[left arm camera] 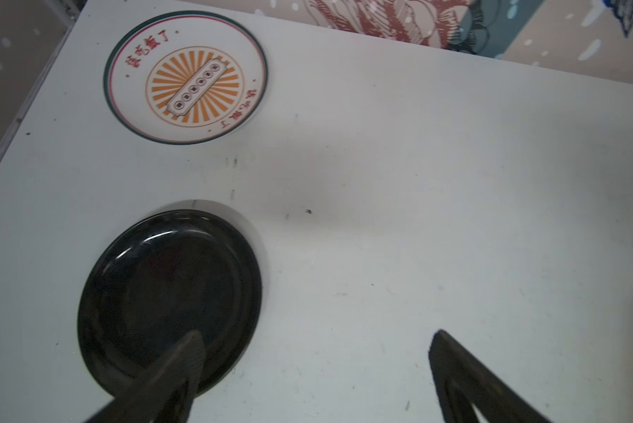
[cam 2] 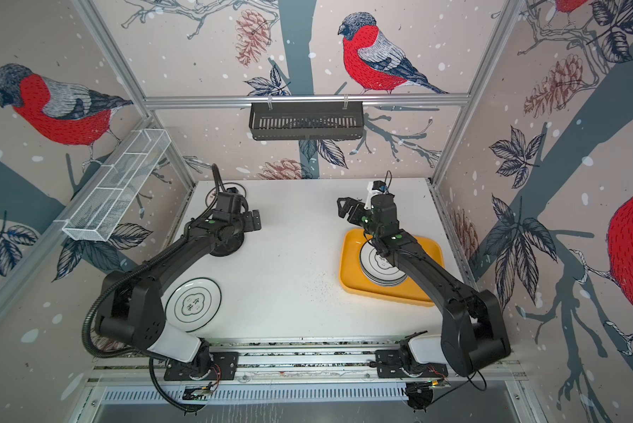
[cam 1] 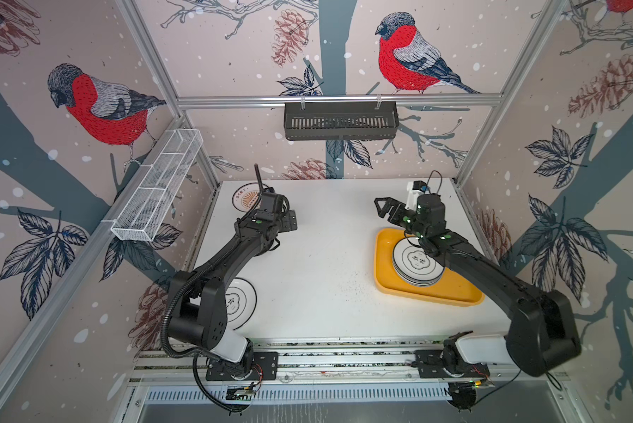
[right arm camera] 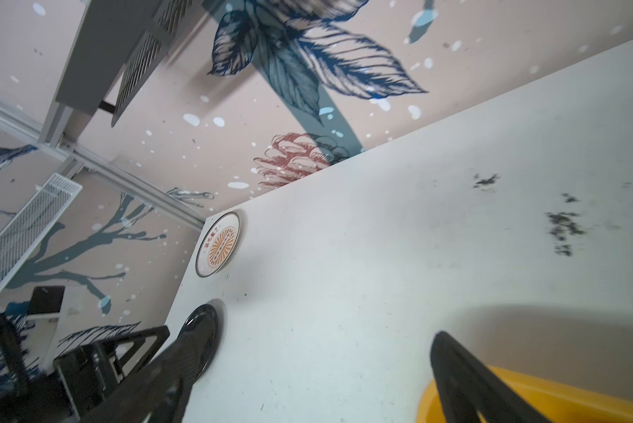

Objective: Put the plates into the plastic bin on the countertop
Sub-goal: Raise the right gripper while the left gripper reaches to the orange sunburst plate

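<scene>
Plastic bin: you see it (cam 1: 385,269) lying flat on the countertop (cam 1: 326,256); the right arm reaches over it.
Stacked plates: a pile (cam 1: 410,265) sits inside the bin, a flower-outline plate on top; the arm hides part of it.
Right gripper: its (right arm camera: 311,340) jaws stand wide apart, grasping nothing; it hangs just past the bin's far corner.
Left gripper: released as well (left arm camera: 316,335), fingers spread and empty; well apart from the bin.
Black plate: outside the bin (left arm camera: 161,293), well apart from it; one left finger crosses its rim in the wrist view; you cannot tell if they touch.
Sunburst plate: outside the bin (left arm camera: 186,82), farther from it than the black plate.
Flower-outline plate: a single one (cam 2: 194,304) lies flat outside the bin, well apart from it.
</scene>
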Controlling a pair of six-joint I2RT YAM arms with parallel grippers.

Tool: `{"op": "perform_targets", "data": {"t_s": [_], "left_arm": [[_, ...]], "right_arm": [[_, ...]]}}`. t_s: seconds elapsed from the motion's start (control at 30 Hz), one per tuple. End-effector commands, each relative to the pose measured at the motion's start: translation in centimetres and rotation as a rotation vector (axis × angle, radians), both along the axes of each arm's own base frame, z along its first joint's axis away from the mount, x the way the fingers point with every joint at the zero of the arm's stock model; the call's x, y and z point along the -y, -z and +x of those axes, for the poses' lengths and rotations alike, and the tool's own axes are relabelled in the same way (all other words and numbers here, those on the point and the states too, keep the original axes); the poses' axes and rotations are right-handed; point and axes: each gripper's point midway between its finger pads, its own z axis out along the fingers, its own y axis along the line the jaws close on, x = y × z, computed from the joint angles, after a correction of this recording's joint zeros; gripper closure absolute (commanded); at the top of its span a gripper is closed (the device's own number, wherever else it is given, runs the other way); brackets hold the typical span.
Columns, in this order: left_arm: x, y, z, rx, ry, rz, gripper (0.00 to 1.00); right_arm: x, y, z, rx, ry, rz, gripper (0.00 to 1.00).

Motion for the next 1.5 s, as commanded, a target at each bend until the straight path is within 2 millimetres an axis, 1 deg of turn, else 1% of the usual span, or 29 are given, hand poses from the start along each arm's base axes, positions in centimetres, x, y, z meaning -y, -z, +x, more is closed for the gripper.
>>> {"op": "perform_targets", "data": {"t_s": [0.0, 0.07, 0.13, 0.23, 0.33, 0.43, 0.57, 0.63, 0.7, 0.83, 1.0, 1.1, 1.23, 1.33, 1.47], "left_arm": [[-2.2, 1.3, 0.4, -0.063, -0.057, -0.110, 0.04], [-4.3, 2.5, 0.7, -0.100, -0.109, -0.138, 0.04], [-6.0, 3.6, 0.8, -0.126, -0.155, -0.147, 0.04], [-8.5, 5.4, 0.7, -0.162, -0.230, -0.159, 0.04], [-10.7, 6.9, 0.6, -0.194, -0.292, -0.178, 0.04], [-12.2, 8.1, 0.5, -0.217, -0.331, -0.152, 0.04], [-13.4, 8.6, 1.2, -0.192, -0.353, -0.160, 0.04], [-14.0, 9.4, 1.7, -0.193, -0.364, -0.179, 0.04], [-14.4, 9.7, 2.4, -0.192, -0.384, -0.207, 0.04], [-15.2, 9.5, 4.3, -0.132, -0.417, -0.236, 0.04], [-16.3, 9.3, 7.0, -0.089, -0.452, -0.272, 0.04], [-16.5, 9.6, 8.9, -0.059, -0.457, -0.334, 0.04], [-16.0, 9.9, 11.6, -0.034, -0.443, -0.439, 0.07], [-16.1, 10.3, 13.1, -0.010, -0.466, -0.490, 0.10], [-16.5, 11.1, 14.3, -0.012, -0.501, -0.512, 0.14]], "right_arm": [[-4.1, -1.9, 0.8, 0.086, -0.109, 0.039, 0.00], [-6.2, -1.6, 1.1, 0.086, -0.157, 0.054, 0.01], [-7.9, -1.7, 1.2, 0.092, -0.208, 0.085, 0.00], [-9.7, -1.6, 1.2, 0.088, -0.266, 0.126, 0.00], [-11.5, -0.7, 1.3, 0.068, -0.324, 0.149, 0.00], [-12.9, 0.2, 1.7, 0.047, -0.367, 0.184, 0.01], [-13.8, 0.6, 2.3, 0.035, -0.401, 0.214, 0.01], [-14.0, 0.6, 2.6, 0.039, -0.405, 0.215, 0.01], [-13.9, 0.6, 3.0, 0.042, -0.402, 0.214, 0.00], [-13.4, 0.7, 3.3, 0.041, -0.395, 0.219, 0.01], [-12.3, 1.0, 3.1, 0.033, -0.377, 0.201, 0.01], [-11.5, 1.2, 3.0, 0.028, -0.356, 0.193, 0.00], [-10.9, 1.1, 2.9, 0.025, -0.348, 0.199, 0.01], [-10.2, 0.5, 2.8, 0.042, -0.327, 0.201, 0.01], [-8.9, 0.1, 2.9, 0.048, -0.288, 0.192, 0.00]]}}
